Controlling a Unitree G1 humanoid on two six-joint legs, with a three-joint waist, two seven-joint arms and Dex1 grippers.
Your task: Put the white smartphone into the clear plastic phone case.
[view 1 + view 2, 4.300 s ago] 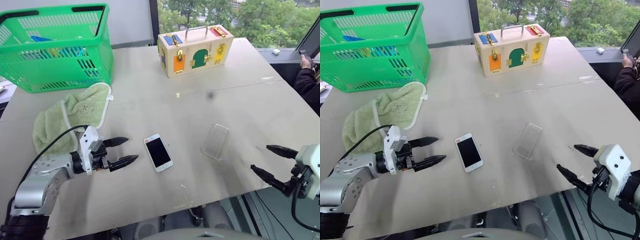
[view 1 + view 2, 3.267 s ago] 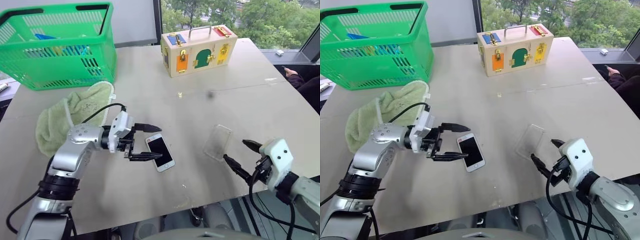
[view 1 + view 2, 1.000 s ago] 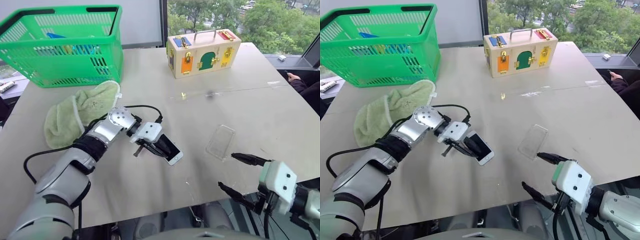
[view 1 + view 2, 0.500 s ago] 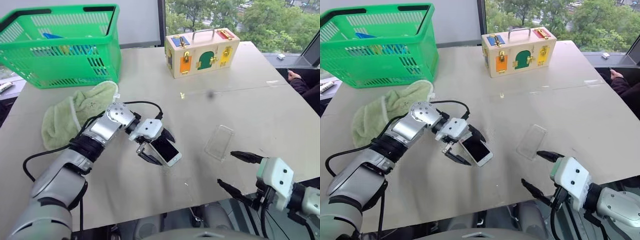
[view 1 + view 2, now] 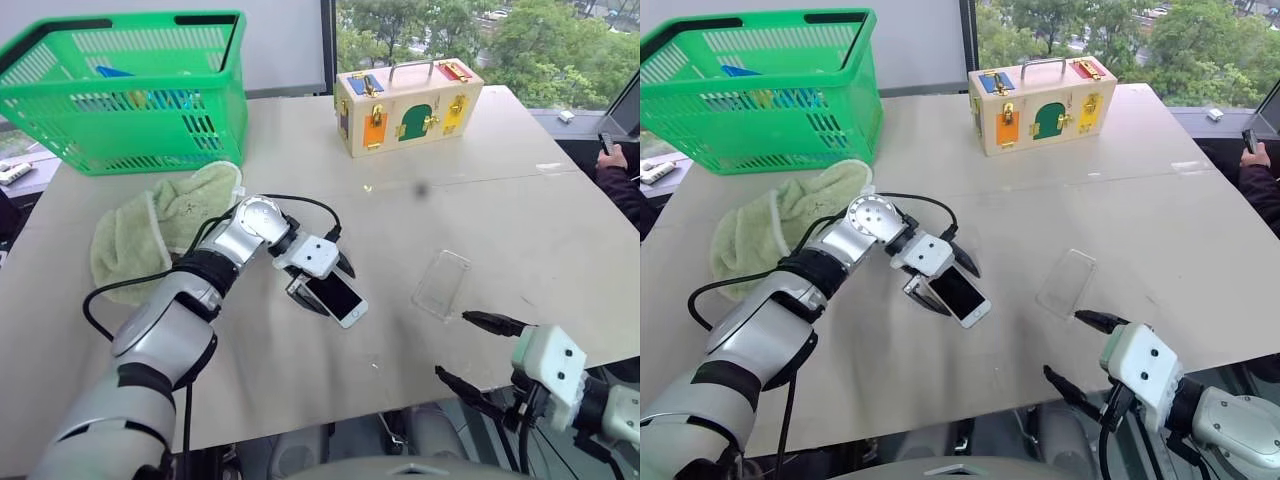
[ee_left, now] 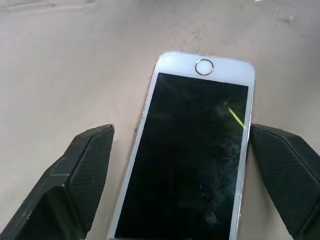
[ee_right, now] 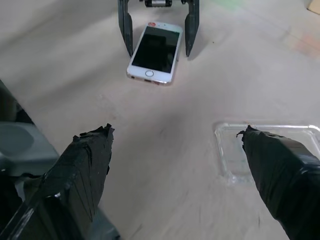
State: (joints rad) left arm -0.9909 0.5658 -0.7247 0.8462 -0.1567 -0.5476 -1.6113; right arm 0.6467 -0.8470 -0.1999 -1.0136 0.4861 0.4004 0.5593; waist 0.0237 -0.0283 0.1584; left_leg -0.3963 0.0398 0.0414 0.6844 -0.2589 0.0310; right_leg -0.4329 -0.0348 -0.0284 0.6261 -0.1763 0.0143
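Both fingers of the wide-open left hand (image 5: 322, 284) straddle the white smartphone (image 5: 336, 299), home button pointing away from it.

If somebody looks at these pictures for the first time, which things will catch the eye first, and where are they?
The left pincer stands open astride the white smartphone, which lies screen up near the middle of the table. To the phone's right lies the clear plastic phone case, empty, with the open right pincer hovering at the near table edge. At the far side stand a green basket and a wooden latch box.
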